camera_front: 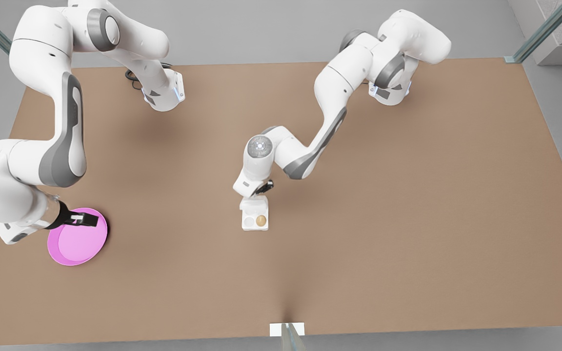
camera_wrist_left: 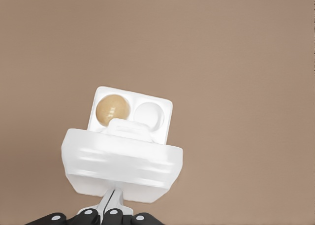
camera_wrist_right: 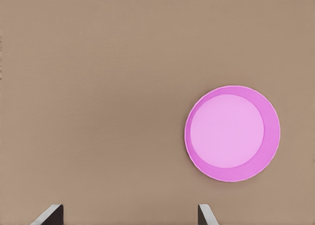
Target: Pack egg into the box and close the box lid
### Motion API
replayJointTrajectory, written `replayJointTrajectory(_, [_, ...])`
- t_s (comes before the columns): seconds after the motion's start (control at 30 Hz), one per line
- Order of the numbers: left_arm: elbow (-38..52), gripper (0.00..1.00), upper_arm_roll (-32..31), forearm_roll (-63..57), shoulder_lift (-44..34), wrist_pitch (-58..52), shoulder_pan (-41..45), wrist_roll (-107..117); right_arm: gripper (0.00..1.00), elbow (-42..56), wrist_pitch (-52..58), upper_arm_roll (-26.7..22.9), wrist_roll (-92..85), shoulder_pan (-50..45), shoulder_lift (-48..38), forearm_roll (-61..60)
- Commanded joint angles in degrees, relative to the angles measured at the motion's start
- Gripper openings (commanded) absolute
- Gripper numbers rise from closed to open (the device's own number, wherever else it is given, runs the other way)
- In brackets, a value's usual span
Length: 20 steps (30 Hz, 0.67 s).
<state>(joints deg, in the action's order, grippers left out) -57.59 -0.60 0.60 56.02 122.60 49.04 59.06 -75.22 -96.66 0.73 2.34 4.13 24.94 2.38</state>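
The white box lies mid-table in the front view. The tan egg rests in one of its two uncovered cups; the cup beside it is bare. The box lid leans half-way over the other cups, streaked as if moving. My left gripper is shut, its fingertips together at the lid's edge nearest the wrist camera. My right gripper hangs open and waits beside the pink plate, with nothing between its fingers.
A round pink plate with nothing on it lies at the front view's left, near the table's side edge. Brown tabletop stretches wide to the front view's right of the box. A small white bracket sits at the near table edge.
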Motion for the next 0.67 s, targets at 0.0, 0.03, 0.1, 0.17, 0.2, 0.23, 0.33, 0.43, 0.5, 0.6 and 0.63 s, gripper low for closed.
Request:
replayJointTrajectory(0.0, [1.8, 0.21, 0.0, -0.7, 0.9, 0.1, 0.0, -1.8, 1.00, 0.1, -0.4, 0.0, -0.1, 0.0, 0.0, 0.0])
replayJointTrajectory(0.03, [2.2, 0.21, 0.1, -1.0, 1.4, 0.1, 0.0, -3.0, 1.00, 0.1, -0.5, 0.0, -0.1, 0.2, 0.1, 0.0])
replayJointTrajectory(0.1, [2.2, 0.21, 0.1, -1.0, 1.5, 1.1, -0.1, -3.6, 1.00, 0.2, -0.5, 0.0, -0.1, 0.2, 0.1, 0.0])
replayJointTrajectory(0.17, [1.5, 0.67, 0.2, -3.5, -2.3, -2.0, -2.1, -5.6, 1.00, 0.3, -0.4, 0.0, -0.1, 0.2, 0.1, 0.0])
replayJointTrajectory(0.2, [1.6, 1.00, 0.4, -2.1, -6.6, -11.4, -3.6, -10.0, 1.00, 0.7, -0.4, 0.0, -0.1, 0.2, 0.1, 0.0])
replayJointTrajectory(0.23, [1.7, 1.00, 0.4, 0.0, -9.5, -16.0, -6.3, -10.8, 1.00, 0.7, -0.4, 0.0, -0.1, 0.2, 0.2, 0.0])
replayJointTrajectory(0.33, [1.3, 1.00, 0.5, 0.6, -20.2, -36.0, -20.3, -31.2, 1.00, 0.7, -0.5, 0.0, 0.0, 0.2, 0.4, 0.0])
replayJointTrajectory(0.43, [-11.5, 1.00, -3.4, -0.3, -33.8, -41.5, -39.8, -49.2, 1.00, 1.5, -0.4, 0.0, 0.0, 0.3, 0.4, 0.0])
replayJointTrajectory(0.5, [-18.4, 1.00, -6.0, -2.6, -43.4, -43.3, -43.9, -49.8, 1.00, 1.6, -0.4, -0.1, 0.0, 0.3, 0.1, 0.0])
replayJointTrajectory(0.6, [-23.0, 1.00, -6.3, -2.6, -50.3, -45.3, -45.2, -49.7, 1.00, 2.1, -0.4, -0.1, -0.1, 0.3, 0.3, 0.0])
replayJointTrajectory(0.63, [-23.0, 1.00, -6.3, -2.6, -50.6, -45.3, -45.2, -49.7, 1.00, 2.1, -0.4, -0.1, 0.0, 0.3, 0.3, 0.0])
